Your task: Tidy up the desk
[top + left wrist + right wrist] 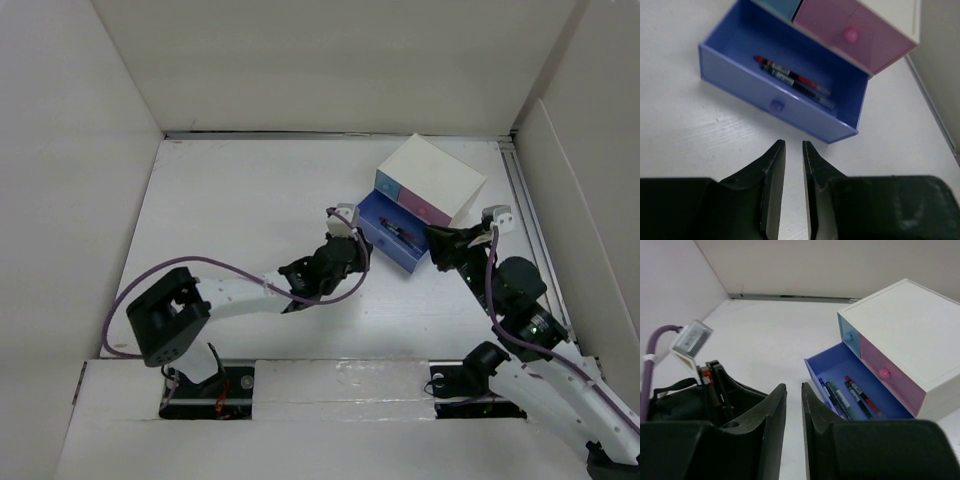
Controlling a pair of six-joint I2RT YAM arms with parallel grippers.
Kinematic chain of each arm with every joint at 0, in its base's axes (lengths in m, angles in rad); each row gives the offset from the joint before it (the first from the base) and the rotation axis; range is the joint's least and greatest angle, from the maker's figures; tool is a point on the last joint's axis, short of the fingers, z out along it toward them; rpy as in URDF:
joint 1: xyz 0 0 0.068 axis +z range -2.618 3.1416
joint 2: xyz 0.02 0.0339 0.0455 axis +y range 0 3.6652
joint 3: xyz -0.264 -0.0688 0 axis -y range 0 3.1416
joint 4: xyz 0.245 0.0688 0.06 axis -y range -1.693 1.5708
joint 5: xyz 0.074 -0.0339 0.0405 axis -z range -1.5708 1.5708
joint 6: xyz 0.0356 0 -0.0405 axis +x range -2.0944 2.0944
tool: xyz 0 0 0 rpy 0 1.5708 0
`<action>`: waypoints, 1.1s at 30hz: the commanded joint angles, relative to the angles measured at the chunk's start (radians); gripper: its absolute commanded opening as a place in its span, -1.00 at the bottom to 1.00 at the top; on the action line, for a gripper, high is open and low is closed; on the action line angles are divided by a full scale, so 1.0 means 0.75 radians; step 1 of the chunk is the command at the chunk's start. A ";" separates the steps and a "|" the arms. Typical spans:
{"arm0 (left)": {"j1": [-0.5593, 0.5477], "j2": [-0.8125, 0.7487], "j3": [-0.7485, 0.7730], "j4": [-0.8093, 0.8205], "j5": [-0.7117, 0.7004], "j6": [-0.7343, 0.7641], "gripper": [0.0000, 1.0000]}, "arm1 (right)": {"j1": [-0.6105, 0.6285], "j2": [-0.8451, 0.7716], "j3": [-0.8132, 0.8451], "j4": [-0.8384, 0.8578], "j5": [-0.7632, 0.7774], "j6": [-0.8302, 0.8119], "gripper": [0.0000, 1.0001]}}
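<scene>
Open blue drawer [388, 236] holding pens [792, 81], white drawer box [440, 175], on desk [240, 220]

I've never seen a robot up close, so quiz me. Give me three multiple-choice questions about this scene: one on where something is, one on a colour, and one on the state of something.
1. Where do the pens lie?
A) in a cup
B) inside the blue drawer
C) on a shelf

2. What colour is the knob on the pink drawer?
A) pink
B) green
C) black

3. How are the left arm's fingers?
A) spread wide
B) clamped on a pen
C) nearly together, holding nothing

Answers:
1 B, the pens rest on the floor of the pulled-out drawer.
2 A, the round knob matches its drawer front.
3 C, only a thin gap shows between them, with bare desk behind it.
</scene>
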 commanded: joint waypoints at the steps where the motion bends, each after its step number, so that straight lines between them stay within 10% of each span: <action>1: 0.002 0.098 0.108 -0.048 0.051 -0.044 -0.74 | 0.014 -0.006 0.008 -0.021 -0.013 0.004 -0.50; 4: 0.037 0.225 0.182 -0.032 0.145 -0.036 -0.99 | 0.014 -0.014 0.012 -0.037 -0.007 0.004 -0.42; 33: 0.119 0.845 0.779 -0.015 0.199 0.046 -1.00 | 0.014 0.033 -0.022 0.008 -0.027 0.024 -0.42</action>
